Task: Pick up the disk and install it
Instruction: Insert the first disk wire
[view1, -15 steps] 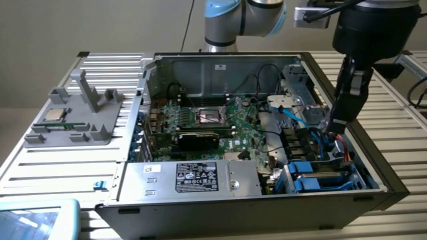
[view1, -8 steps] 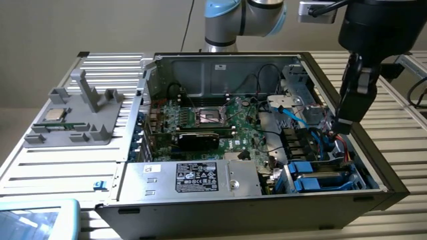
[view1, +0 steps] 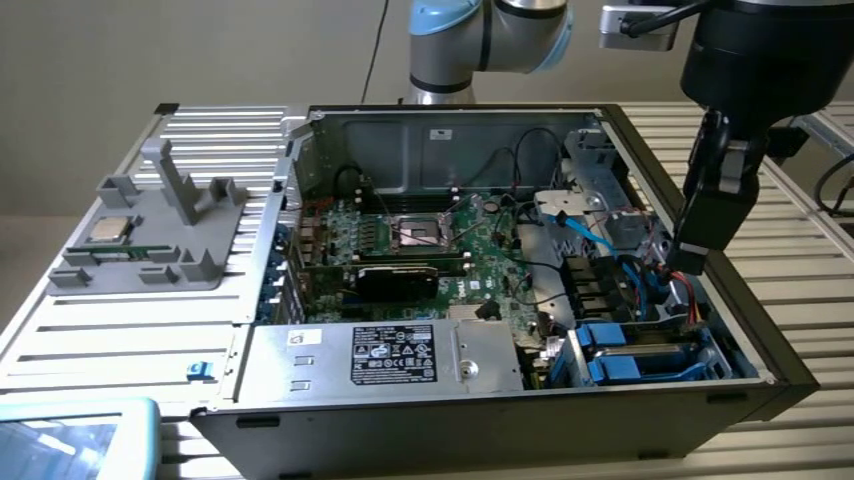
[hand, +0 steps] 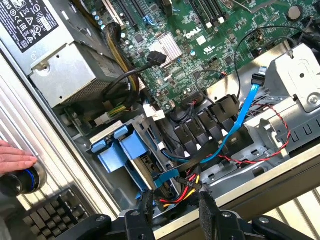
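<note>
The disk (view1: 643, 352) lies low in the drive bay at the front corner of the open computer case (view1: 400, 420), on the exterior view's right, with its blue bracket rails around it. In the wrist view those blue rails of the disk (hand: 121, 150) show beside red, yellow and black cables. My gripper (view1: 697, 255) hangs above the case's side wall on the exterior view's right, over and a little behind the disk. In the wrist view the gripper (hand: 176, 207) stands open, its black fingers (hand: 145, 205) apart, with nothing held between them.
A silver power supply (view1: 387, 355) with a black label fills the case's front. The green motherboard (view1: 427, 245) lies behind it, and a blue cable (hand: 239, 120) crosses the bay. On the exterior view's left a grey fixture (view1: 167, 260) holds a CPU chip (view1: 112, 230). A person's hand (hand: 15, 160) rests by a black knob (hand: 20, 182).
</note>
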